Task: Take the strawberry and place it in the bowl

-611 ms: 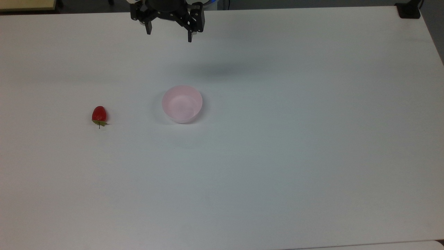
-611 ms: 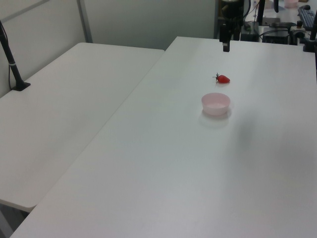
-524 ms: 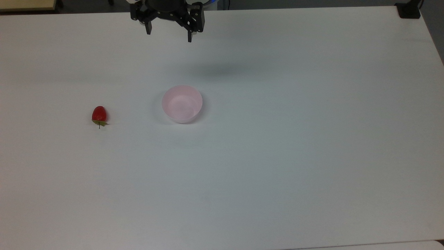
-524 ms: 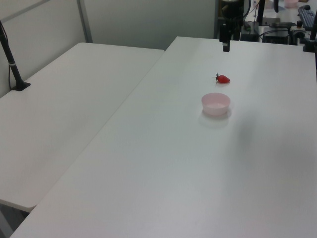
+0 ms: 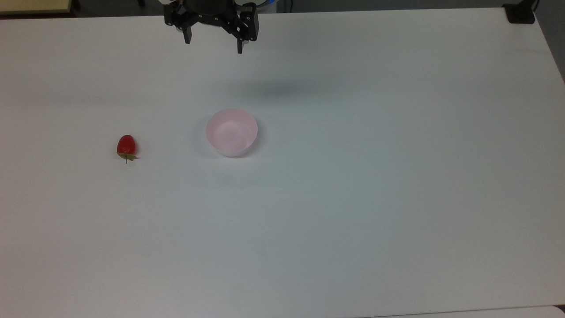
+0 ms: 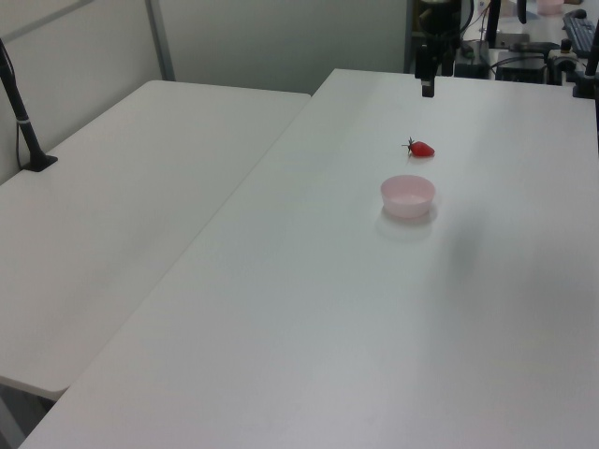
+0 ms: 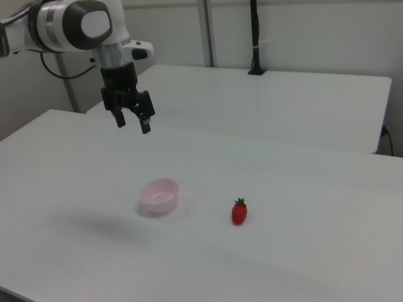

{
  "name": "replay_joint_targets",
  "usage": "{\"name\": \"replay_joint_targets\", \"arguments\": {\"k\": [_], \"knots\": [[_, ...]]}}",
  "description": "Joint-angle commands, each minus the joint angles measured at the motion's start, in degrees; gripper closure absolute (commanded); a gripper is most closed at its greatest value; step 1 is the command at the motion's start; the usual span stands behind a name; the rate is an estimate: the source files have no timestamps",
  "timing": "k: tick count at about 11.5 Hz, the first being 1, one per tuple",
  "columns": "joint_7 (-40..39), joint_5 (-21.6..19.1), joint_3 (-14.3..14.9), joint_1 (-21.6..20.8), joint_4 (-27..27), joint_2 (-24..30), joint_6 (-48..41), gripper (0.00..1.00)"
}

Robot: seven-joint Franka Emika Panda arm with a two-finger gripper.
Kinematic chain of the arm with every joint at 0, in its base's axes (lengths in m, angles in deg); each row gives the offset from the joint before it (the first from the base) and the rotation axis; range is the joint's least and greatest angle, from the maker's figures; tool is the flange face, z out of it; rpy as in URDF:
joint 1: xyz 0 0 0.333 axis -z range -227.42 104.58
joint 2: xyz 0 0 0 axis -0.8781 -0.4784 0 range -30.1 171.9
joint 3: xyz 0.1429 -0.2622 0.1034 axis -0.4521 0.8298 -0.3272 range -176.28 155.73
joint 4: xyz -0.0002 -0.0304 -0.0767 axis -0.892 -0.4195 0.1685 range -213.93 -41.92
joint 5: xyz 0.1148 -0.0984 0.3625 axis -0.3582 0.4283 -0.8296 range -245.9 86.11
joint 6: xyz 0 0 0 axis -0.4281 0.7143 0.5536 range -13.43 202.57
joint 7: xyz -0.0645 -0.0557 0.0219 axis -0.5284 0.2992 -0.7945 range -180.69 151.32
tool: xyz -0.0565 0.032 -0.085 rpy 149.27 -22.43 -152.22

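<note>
In the top view we are seeing the gripper (image 5: pixel 213 47) hanging at the far edge of the white table (image 5: pixel 353 198), its two black fingers spread wide with nothing between them. The strawberry (image 5: pixel 126 146) is lying on the bare tabletop toward the top view's left, well apart from the pale pink bowl (image 5: pixel 231 132), which is sitting empty near the middle. We are judging the task as barely begun: the fruit is not yet grasped, and reaching, lifting, carrying and dropping are all left to do.

In the left view we are looking along the table. The strawberry (image 6: pixel 422 149) is resting just beyond the bowl (image 6: pixel 407 196), with its thin stem pointing toward the left view's left, and the gripper (image 6: pixel 428 89) is hovering farther back above the surface.

In the right view we are getting the clearest look at shapes. The gripper (image 7: pixel 134 125) is hanging high over the table from a white arm (image 7: pixel 75 24), its jaws parted and holding nothing. The bowl (image 7: pixel 160 195) is showing smooth, plain, rounded sides and a matte finish. The strawberry (image 7: pixel 239 212) is looking glossy and plump, tapering away from its green leaves, and is lying on the right view's right of the bowl, near it but not touching. The tabletop is appearing flat, smooth and faintly sheened.
</note>
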State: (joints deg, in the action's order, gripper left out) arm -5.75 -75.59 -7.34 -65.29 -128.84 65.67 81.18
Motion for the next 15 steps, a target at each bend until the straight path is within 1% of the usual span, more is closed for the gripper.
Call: {"name": "replay_joint_targets", "arguments": {"k": [1,4,5,7,8,11,14,15], "knots": [[-1.29,-0.44,0.59,-0.26,-1.19,1.19,0.35,0.0],[-1.55,-0.44,0.76,-0.17,-1.02,0.58,1.74,0.0],[-2.85,-0.44,0.94,-0.08,-1.19,0.4,2.97,0.0],[-6.89,-0.52,0.94,2.1,-0.93,-1.0,3.59,0.0],[-8.3,-0.52,0.94,3.51,-1.1,-1.18,5.42,0.0],[-11.47,-0.52,0.94,9.57,-0.84,-4.42,9.55,0.0],[-22.08,-0.17,1.03,14.67,-0.67,-8.99,11.67,0.0],[-22.72,0.7,1.03,16.16,-0.75,-10.66,13.77,0.0]]}}
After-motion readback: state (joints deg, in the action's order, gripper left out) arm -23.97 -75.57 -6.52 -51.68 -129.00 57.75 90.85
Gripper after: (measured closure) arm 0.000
